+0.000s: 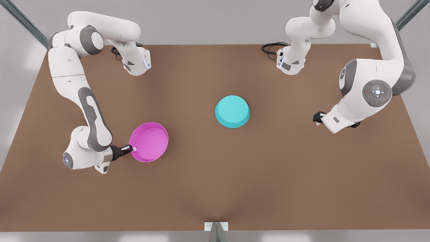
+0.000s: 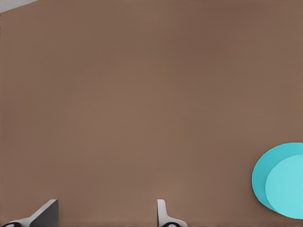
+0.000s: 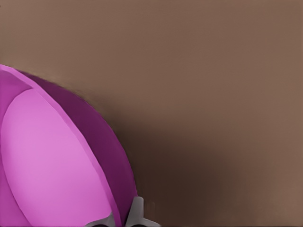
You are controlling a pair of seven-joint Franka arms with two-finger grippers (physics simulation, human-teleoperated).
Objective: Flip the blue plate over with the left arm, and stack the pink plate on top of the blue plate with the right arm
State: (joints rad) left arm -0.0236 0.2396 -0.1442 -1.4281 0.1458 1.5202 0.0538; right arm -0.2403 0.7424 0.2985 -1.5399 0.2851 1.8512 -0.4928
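Note:
The blue plate (image 1: 232, 111) lies near the table's middle with its flat underside up, and it is also seen as the blue plate (image 2: 279, 182). My left gripper (image 1: 316, 118) hangs open over bare table toward the front view's right, well apart from that plate; its fingertips (image 2: 162, 213) are spread wide with nothing between them. The pink plate (image 1: 148, 142) sits rim up at the front view's left. My right gripper (image 1: 133, 149) is shut on the rim of the pink plate (image 3: 52, 161), with one finger (image 3: 137, 213) outside the wall. A dark shadow lies under the plate's edge.
The brown table (image 1: 215, 188) has wide bare room between the two plates and toward the front edge. Black cables (image 1: 272, 48) lie by the arm bases at the back. A metal bracket (image 1: 216, 227) sits at the front edge.

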